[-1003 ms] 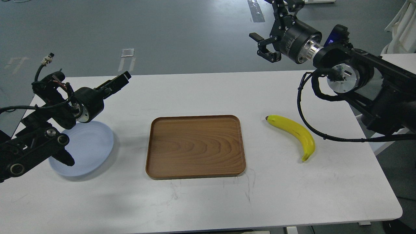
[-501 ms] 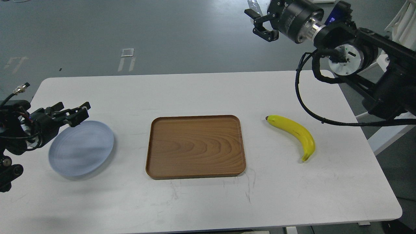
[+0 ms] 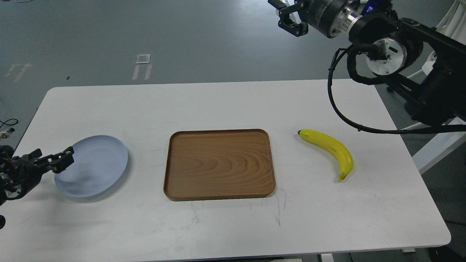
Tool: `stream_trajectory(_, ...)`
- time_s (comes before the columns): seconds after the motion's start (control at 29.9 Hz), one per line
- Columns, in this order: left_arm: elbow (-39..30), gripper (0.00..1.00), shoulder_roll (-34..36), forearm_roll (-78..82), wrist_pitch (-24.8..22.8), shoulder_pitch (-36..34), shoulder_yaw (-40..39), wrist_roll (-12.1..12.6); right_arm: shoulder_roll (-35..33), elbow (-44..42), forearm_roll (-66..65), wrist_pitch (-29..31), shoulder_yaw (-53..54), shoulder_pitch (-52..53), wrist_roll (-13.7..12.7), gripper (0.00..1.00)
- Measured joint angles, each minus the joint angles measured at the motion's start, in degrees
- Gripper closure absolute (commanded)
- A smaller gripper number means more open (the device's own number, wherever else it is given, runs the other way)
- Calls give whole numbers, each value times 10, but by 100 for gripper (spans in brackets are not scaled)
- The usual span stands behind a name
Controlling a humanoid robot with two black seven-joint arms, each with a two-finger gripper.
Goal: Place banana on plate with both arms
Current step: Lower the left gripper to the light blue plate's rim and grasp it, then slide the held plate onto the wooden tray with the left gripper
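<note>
The yellow banana (image 3: 329, 147) lies on the white table (image 3: 233, 225) at the right, dark tip toward the tray. The pale blue plate (image 3: 94, 165) sits at the left and is empty. My left gripper (image 3: 52, 158) is low at the left edge, just over the plate's left rim, open and empty. My right gripper (image 3: 285, 16) is high at the top of the view, beyond the table's far edge and well above the banana, open and empty.
A brown wooden tray (image 3: 218, 163) lies in the middle of the table between plate and banana, with nothing in it. A black cable (image 3: 336, 109) loops down from the right arm over the table's right side.
My left arm has pulled back and down toward the left edge, uncovering the plate. My right gripper has risen and moved farther from the table. Banana, plate and tray have not moved.
</note>
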Motion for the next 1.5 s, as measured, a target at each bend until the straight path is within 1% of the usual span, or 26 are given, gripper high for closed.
stream_trajectory(0.13, 18, 3, -22, 0, 0, 4, 1, -3, -4, 0, 0, 0, 0, -2, 0, 0)
stream_trajectory(0.23, 20, 6, -25, 0, 0, 8, 2, -4, -4, 0, 0, -2, 0, -2, 0, 0)
stream_trajectory(0.3, 26, 11, -26, 0, 0, 12, 2, -4, -4, 0, 0, -2, 0, -3, 0, 0)
stream_trajectory(0.33, 30, 16, -26, 0, 0, 13, 2, -4, -4, 0, 0, -3, 0, -4, 0, 0)
stream_trajectory(0.37, 34, 37, -26, 0, 0, 15, 2, -5, -4, -1, 0, -3, 0, -4, 0, 0)
stream_trajectory(0.4, 36, 65, -26, 0, 0, 16, 2, -7, -4, -1, 0, -3, -1, -4, 0, 0)
stream_trajectory(0.43, 38, 76, -26, 0, 0, 17, 2, -14, -4, -1, 0, -3, -1, -4, 0, 0)
stream_trajectory(0.47, 38, 93, -26, 0, 0, 18, 2, -24, -4, -1, -1, -3, -1, -5, 0, 0)
stream_trajectory(0.5, 38, 99, -26, 0, 0, 18, 2, -33, -4, -1, -1, -3, -2, -7, 0, 0)
stream_trajectory(0.6, 39, 100, -26, 0, -2, 25, 2, -47, -3, -2, -1, -4, -2, -12, 1, 0)
stream_trajectory(0.77, 39, 100, -23, 0, -2, 33, 2, -53, -2, -3, -1, -4, -2, -14, 2, 0)
stream_trajectory(0.94, 33, 100, -23, 1, 1, 31, 2, -67, -1, -7, -1, -4, -2, -15, 2, 0)
stream_trajectory(1.14, 26, 100, -17, -4, 4, 24, -2, -71, -3, -7, -1, -4, -2, -16, 2, 0)
stream_trajectory(1.27, -29, 100, 5, -32, 6, -3, -5, -71, -4, -7, -1, -4, -2, -16, 3, 0)
stream_trajectory(1.44, -155, 100, 18, -34, 18, -51, -5, -68, -1, -7, -1, -4, -2, -16, 3, 0)
stream_trajectory(1.5, -184, 100, 12, -26, 24, -65, -4, -66, 0, -7, -1, -4, -2, -16, 3, 0)
